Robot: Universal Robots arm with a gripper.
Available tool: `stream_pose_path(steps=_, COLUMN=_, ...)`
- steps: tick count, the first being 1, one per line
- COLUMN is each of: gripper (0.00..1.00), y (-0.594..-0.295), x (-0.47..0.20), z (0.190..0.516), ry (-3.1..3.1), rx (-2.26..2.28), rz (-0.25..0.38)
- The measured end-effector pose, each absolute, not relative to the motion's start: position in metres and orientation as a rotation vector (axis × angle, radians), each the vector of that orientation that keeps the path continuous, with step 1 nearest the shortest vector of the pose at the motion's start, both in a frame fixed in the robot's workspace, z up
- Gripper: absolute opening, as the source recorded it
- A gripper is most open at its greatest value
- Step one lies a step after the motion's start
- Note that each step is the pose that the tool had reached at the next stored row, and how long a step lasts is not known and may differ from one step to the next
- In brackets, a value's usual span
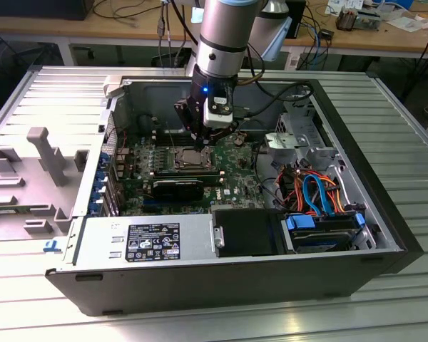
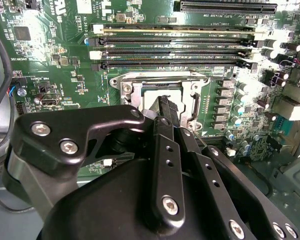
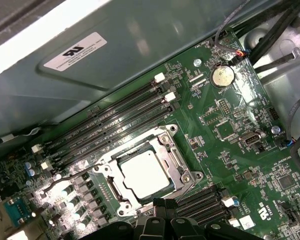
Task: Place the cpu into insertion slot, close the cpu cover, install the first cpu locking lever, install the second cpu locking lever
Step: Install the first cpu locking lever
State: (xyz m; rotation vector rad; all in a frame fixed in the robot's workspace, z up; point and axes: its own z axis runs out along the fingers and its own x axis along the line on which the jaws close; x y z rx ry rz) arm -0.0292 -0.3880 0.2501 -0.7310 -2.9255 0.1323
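One cpu (image 3: 143, 171), one cpu cover (image 3: 176, 159), one insertion slot (image 3: 111, 186). Several memory slots (image 3: 110, 117). One coin battery (image 3: 222, 76). One computer case (image 1: 385, 214), one power supply (image 1: 146, 242). One robot arm (image 1: 225, 35).

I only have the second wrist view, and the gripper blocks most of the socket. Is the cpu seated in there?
Observer: Yes. In the first wrist view the cpu lies flat in the socket, with the cpu cover lying down around it.
Operator: And where is the arm in relation to it?
Observer: In the exterior view the gripper hangs right over the socket, inside the open computer case.
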Motion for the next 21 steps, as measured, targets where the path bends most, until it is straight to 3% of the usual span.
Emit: stream_pose_path(steps=21, gripper=0.11, y=-0.388, x=-0.0292, z=0.2501, ry=-2.939, rx=-0.683, rz=0.135)
